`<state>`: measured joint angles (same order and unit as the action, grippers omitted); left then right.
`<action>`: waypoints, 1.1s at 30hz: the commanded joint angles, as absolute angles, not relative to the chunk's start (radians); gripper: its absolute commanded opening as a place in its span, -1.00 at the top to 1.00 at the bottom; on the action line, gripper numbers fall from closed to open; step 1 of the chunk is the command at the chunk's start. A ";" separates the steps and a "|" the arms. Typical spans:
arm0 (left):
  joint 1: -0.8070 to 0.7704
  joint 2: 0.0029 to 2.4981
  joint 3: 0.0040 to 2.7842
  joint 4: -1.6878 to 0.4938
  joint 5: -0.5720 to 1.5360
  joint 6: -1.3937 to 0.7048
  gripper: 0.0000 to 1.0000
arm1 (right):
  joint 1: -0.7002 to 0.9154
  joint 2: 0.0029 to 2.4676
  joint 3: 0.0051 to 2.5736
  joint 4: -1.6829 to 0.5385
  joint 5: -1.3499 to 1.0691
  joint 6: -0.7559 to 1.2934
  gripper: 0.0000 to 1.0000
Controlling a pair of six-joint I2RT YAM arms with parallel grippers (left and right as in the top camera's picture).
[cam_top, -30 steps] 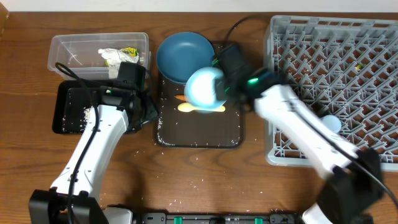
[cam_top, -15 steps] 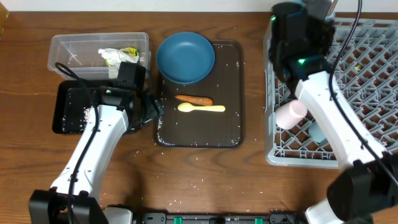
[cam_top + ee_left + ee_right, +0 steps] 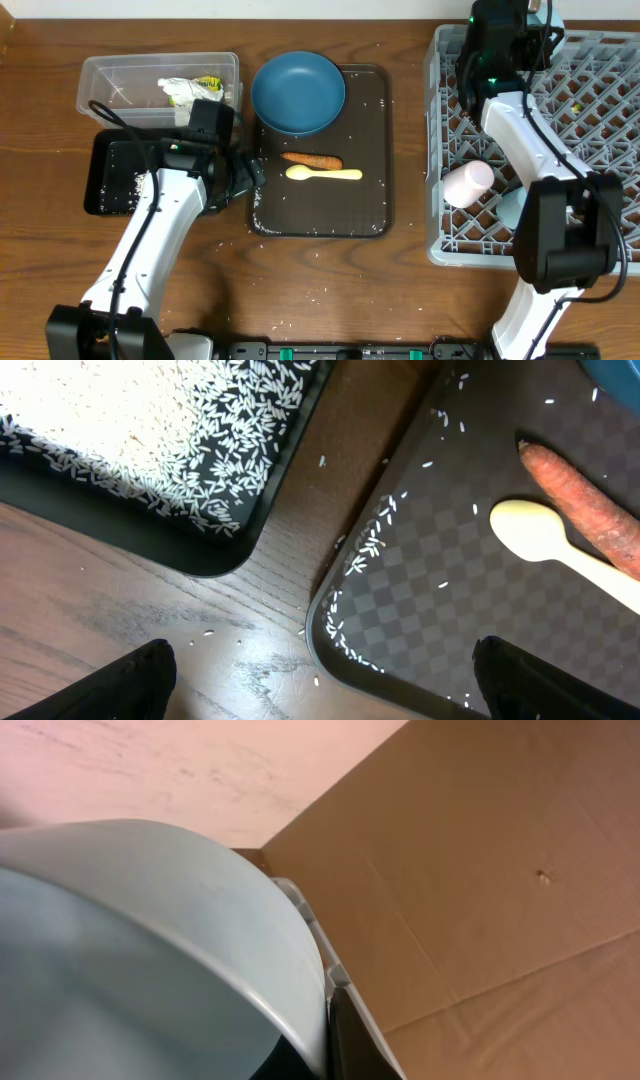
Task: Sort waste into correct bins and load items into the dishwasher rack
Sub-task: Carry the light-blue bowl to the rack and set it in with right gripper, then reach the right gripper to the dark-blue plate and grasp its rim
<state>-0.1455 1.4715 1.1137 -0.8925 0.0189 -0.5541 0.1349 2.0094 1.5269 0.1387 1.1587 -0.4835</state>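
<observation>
One carrot (image 3: 312,159) and one spoon (image 3: 323,174) lie side by side on the brown tray (image 3: 370,210), near the one plate (image 3: 298,92); rice (image 3: 150,430) lies thick in the black tray (image 3: 92,190), with loose grains on the brown tray and the table (image 3: 300,280); one paper wad (image 3: 190,92) sits in the tub (image 3: 100,70); I count two cups in the rack (image 3: 600,60), a pink cup (image 3: 468,183) and a blue cup (image 3: 508,208). My left gripper (image 3: 320,685) hangs wide open and empty above the gap between both trays; my right gripper (image 3: 510,18), over the rack's far edge, is closed on the one bowl (image 3: 150,940).
</observation>
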 commanded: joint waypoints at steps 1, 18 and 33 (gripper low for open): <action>-0.139 1.464 1.136 -0.896 0.007 -0.559 -0.95 | 0.127 2.036 1.533 0.166 1.151 -0.510 0.98; -0.139 1.464 1.136 -0.896 0.007 -0.559 -0.96 | 0.122 2.146 1.533 0.145 1.075 -0.464 0.98; -0.139 1.464 1.136 -0.896 0.007 -0.559 -0.96 | 0.265 2.145 1.533 -0.242 0.927 -0.464 0.99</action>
